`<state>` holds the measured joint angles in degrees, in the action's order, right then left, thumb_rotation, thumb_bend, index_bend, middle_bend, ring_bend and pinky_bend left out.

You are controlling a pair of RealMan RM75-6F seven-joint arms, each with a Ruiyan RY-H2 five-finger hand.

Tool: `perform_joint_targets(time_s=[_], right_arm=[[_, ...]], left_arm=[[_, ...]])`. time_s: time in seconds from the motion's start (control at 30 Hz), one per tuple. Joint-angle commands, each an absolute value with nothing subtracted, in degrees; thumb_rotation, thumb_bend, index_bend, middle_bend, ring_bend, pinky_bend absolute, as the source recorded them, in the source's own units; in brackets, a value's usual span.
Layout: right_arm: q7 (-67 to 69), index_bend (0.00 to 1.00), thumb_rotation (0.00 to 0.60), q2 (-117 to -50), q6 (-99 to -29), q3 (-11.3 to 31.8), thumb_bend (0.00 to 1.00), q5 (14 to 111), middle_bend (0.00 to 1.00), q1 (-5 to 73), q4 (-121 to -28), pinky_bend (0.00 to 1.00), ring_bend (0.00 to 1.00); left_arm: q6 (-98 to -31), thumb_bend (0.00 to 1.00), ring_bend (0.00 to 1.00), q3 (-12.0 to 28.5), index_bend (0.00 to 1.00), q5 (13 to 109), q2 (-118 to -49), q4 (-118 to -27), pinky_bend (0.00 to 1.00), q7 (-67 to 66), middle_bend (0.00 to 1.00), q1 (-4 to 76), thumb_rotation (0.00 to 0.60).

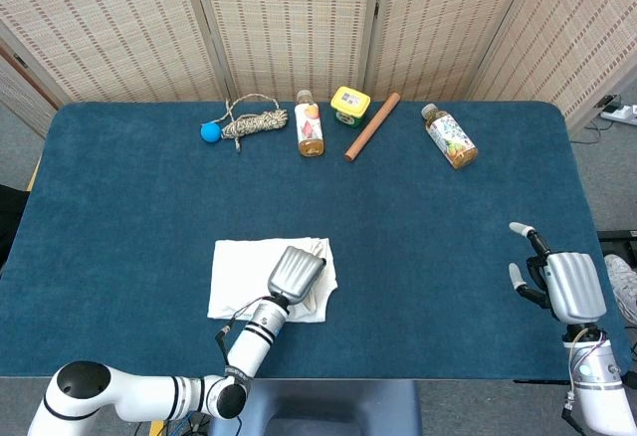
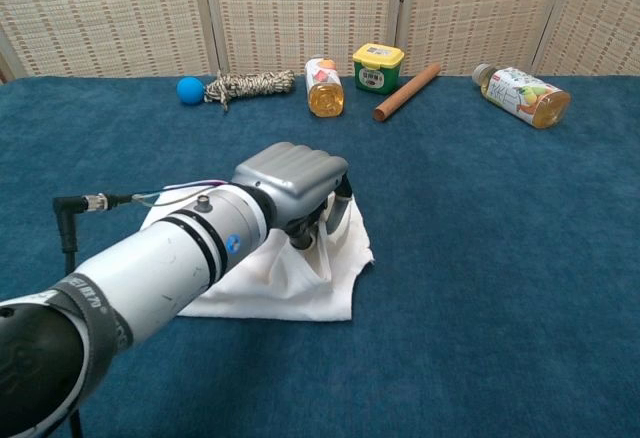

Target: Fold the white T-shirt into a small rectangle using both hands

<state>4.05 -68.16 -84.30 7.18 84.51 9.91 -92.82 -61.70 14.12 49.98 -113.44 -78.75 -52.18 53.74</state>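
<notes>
White cotton T-shirt (image 1: 244, 277), soft, light and limp, lies partly folded at lower left of centre in the head view; the left robot hand (image 1: 296, 275) covers its right edge, while the right robot hand (image 1: 557, 282) hovers spread and empty at lower right. In the chest view, curled fingers (image 2: 310, 228) pinch a fold above the blue felt tabletop (image 2: 480, 258); edges and corners look best to grasp.

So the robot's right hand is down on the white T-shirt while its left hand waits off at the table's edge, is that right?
Not quite: the hands are swapped. In the head view, the left hand is down on the white T-shirt, gripping a fold of it, while the right hand waits, open, off at the table's edge.
</notes>
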Motion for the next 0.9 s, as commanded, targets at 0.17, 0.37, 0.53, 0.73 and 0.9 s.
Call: perform_joint_targets(time_s=[0.17, 0.37, 0.53, 0.73, 0.9], right_arm=[[4.2, 0.20, 0.600, -68.0, -84.4, 7.2, 0.42, 84.4, 0.96, 9.7, -92.7, 1.00, 1.00], [4.4, 0.20, 0.600, -68.0, -84.5, 7.2, 0.42, 84.2, 0.96, 9.4, -92.6, 1.00, 1.00], [4.6, 0.20, 0.600, -67.9, -84.6, 7.2, 0.42, 84.2, 0.96, 9.2, -92.5, 1.00, 1.00], [4.9, 0.20, 0.600, -67.9, -84.6, 7.2, 0.42, 84.2, 0.96, 9.1, -92.3, 1.00, 1.00], [5.0, 0.20, 0.600, -68.0, -84.7, 7.3, 0.42, 84.2, 0.96, 9.1, -92.1, 1.00, 1.00]], left_arm=[[-61.6, 0.66, 0.78, 14.1, 0.60, 49.8, -114.4, -78.4, 0.89, -52.4, 0.83, 54.5, 0.600], [-61.7, 0.66, 0.78, 13.9, 0.60, 49.9, -114.9, -78.5, 0.89, -52.5, 0.83, 55.1, 0.600], [-61.5, 0.66, 0.78, 14.1, 0.60, 49.7, -115.6, -77.8, 0.89, -52.7, 0.83, 55.7, 0.600], [-61.6, 0.51, 0.78, 14.2, 0.47, 48.5, -116.1, -77.2, 0.89, -53.8, 0.82, 56.0, 0.600], [-63.0, 0.33, 0.78, 14.2, 0.29, 50.0, -116.3, -77.7, 0.89, -52.6, 0.82, 55.8, 0.600]])
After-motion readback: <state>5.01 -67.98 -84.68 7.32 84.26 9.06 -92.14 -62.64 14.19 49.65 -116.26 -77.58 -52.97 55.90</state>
